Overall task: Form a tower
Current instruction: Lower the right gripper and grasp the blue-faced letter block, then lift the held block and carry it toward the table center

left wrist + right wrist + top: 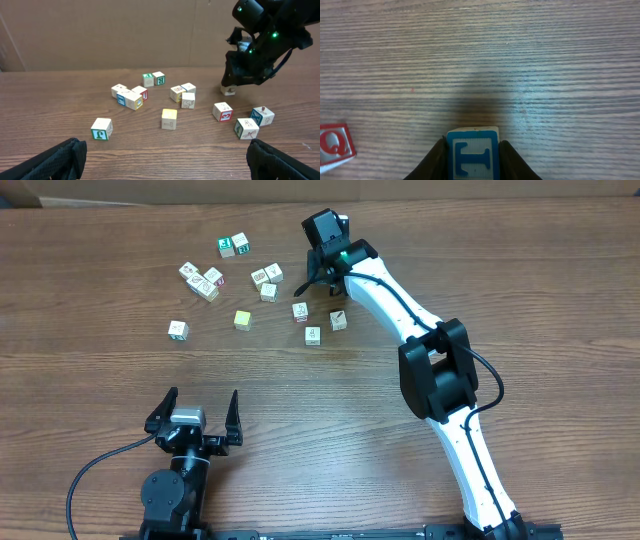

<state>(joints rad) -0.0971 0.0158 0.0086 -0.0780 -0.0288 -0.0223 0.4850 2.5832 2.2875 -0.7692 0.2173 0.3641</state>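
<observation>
R gripper (472, 156): on your R wrist cam both fingers press the sides of the T cube (472, 159), blue T facing the lens, so it's pinching that cube. On the L wrist cam the R gripper (233, 84) points down at the far right of the spread w/ the T cube (229, 90) at its tips, low over the table (60, 100). Can't tell if the cube touches the wood or sits just off it. Overhead the R gripper (318, 275) hides the cube. Q cube (335, 144), red letter, lies lower left in the R wrist view, apart from the T cube. Overhead, three loose cubes lie near the gripper on its near side: one (300, 311) closest, one (339, 320) to its right, one (313, 335) nearer you. Left of the gripper is a trio (268, 280), then a cluster of four (204, 280), w/ a touching pair (235, 245) at the far side. Yellow-green cube (242, 319) sits alone mid-spread, and a single cube (177, 329) lies out left. Tower: every cube you can see sits one-high on the wood; only the T cube is in a grip. L gripper (195, 412): jaws spread wide at the near table edge, well apart from all the cubes. Its wrist cam shows the same spread, bare wood between the fingers (55, 160).
</observation>
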